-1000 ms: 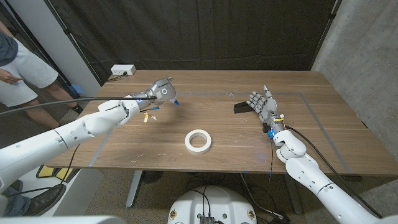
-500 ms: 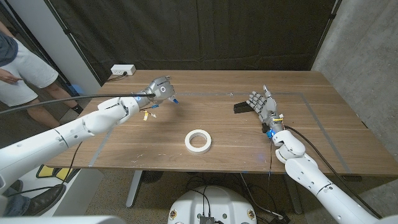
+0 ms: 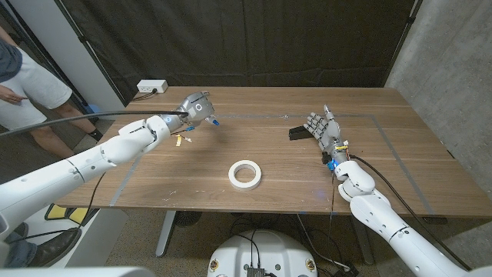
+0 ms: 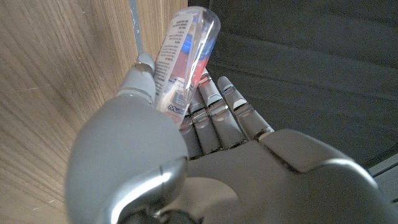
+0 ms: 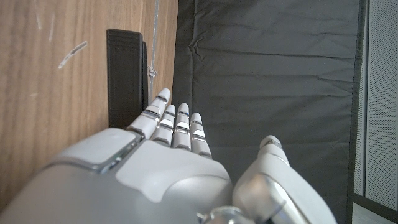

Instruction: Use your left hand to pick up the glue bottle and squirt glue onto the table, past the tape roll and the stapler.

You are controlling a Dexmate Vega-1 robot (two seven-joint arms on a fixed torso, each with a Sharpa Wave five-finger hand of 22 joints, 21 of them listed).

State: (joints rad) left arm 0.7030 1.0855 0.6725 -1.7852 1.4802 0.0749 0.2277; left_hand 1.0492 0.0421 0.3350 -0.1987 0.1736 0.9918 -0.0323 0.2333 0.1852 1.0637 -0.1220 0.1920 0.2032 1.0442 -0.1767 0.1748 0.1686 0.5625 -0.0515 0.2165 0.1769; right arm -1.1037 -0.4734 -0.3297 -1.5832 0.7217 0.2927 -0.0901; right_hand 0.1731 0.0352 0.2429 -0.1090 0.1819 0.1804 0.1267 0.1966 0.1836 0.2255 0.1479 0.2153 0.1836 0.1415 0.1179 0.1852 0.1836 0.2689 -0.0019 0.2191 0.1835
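My left hand [image 3: 195, 108] is raised over the back left of the table and grips the glue bottle [image 3: 213, 121], whose blue tip points toward the middle of the table. In the left wrist view the clear bottle [image 4: 184, 56] with a red and blue label lies between thumb and fingers [image 4: 214, 102]. The white tape roll [image 3: 245, 174] lies flat in the middle of the table. The black stapler [image 3: 297, 132] sits just left of my right hand [image 3: 326, 131], which is held above the table with fingers apart and holds nothing. The stapler [image 5: 126, 74] appears past my right fingers [image 5: 174, 127].
A white power strip [image 3: 152, 87] sits at the table's back left edge. A person stands at the far left [image 3: 27, 81], off the table. Thin tape lines mark a rectangle on the wooden table [image 3: 277, 158]. A dark curtain hangs behind.
My left hand with the glue bottle has shifted slightly over the table. The right hand, tape roll and stapler have not moved.
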